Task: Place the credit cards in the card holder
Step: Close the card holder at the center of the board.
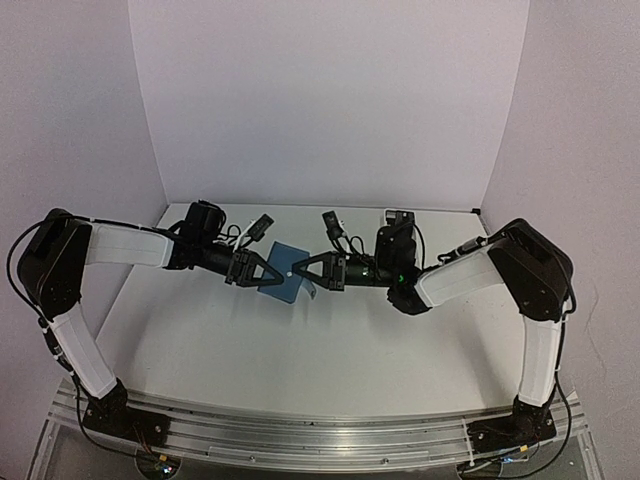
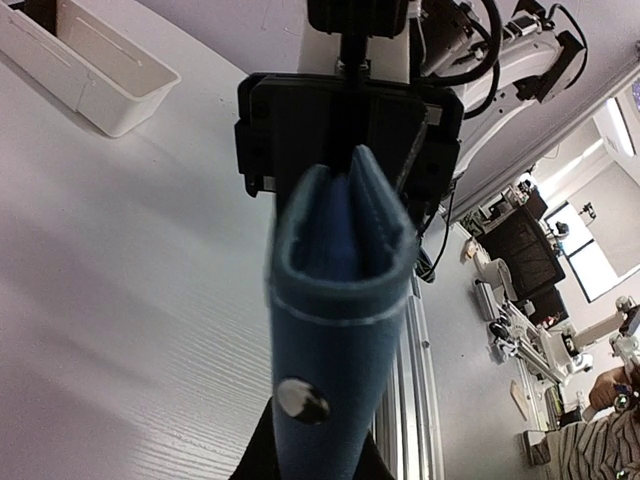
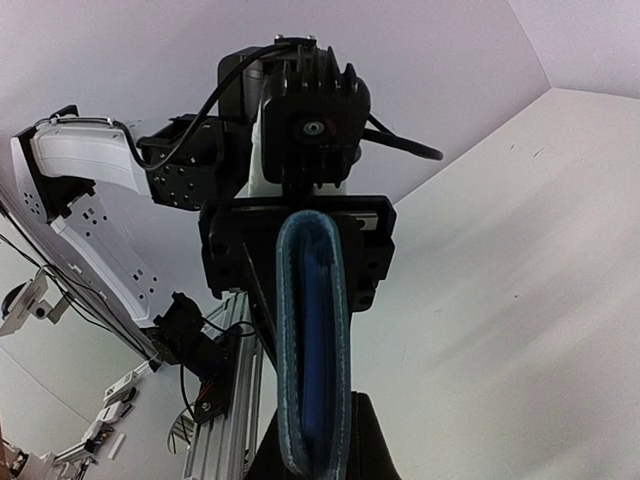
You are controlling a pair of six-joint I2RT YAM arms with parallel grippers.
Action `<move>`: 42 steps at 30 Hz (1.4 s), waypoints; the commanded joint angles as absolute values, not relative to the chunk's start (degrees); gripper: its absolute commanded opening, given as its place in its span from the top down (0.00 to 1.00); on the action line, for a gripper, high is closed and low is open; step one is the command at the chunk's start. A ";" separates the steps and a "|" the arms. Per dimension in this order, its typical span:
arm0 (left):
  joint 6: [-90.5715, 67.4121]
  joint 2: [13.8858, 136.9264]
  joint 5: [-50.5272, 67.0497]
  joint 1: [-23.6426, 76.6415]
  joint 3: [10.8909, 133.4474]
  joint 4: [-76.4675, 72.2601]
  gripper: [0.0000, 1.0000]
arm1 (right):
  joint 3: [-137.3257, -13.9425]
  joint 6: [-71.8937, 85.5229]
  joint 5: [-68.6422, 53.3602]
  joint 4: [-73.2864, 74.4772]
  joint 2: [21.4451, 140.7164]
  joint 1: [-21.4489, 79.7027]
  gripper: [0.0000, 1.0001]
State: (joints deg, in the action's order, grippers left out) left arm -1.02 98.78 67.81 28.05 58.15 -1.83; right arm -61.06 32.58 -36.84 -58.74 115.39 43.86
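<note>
Overhead view: the card holder (image 1: 283, 270) is a flat, roughly square blue piece hanging btwn the two arms over the middle of the white table (image 1: 300, 350), a bit toward 12 o'clock from dead centre. The left gripper (image 1: 262, 272) comes at it from 9 o'clock and the right gripper (image 1: 303, 268) from 3 o'clock, w/ both black tips right on its edges.

The left wrist cam has it edge-on. It's soft, leathery-looking blue stuff w/ pale stitching along the rim, folded into a narrow U w/ layers poking up inside. There's a round shiny metal snap (image 2: 303, 400) low on the face. It rises from btwn that arm's own dark fingers at 6 o'clock, so the left one is clamped on the holder.

The right wrist cam is the same deal from the other end. You get a thin rounded blue loop w/ a darker blue inside, coming up out of its own fingers at 6 o'clock. But the right one is opening, letting go of it.

A white plastic tray (image 2: 120, 100), long, boxy and matte w/ thin walls, sits at approx 10 o'clock in the left wrist cam. The tabletop has a faint woodgrain texture. A brushed aluminium rail (image 1: 320, 435) runs along the near edge at 6 o'clock.
</note>
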 commanded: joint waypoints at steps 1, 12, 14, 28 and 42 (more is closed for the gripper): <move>1.59 99.06 69.78 27.55 60.02 0.91 1.00 | -60.90 33.42 -37.62 -60.40 110.96 41.66 0.54; 1.59 96.18 77.95 24.30 59.03 -8.37 1.00 | -52.05 21.60 -37.51 -39.71 104.60 37.60 0.56; -1.39 96.52 78.11 24.40 59.10 -10.78 1.00 | -53.34 17.57 -34.99 -37.87 105.98 41.16 0.56; -1.37 98.10 82.66 24.96 60.09 -12.23 1.00 | -58.88 17.22 -36.87 -48.30 109.20 43.24 0.62; -0.96 99.38 83.17 25.22 61.05 -12.77 1.00 | -63.92 19.90 -43.29 -49.41 110.81 44.30 0.58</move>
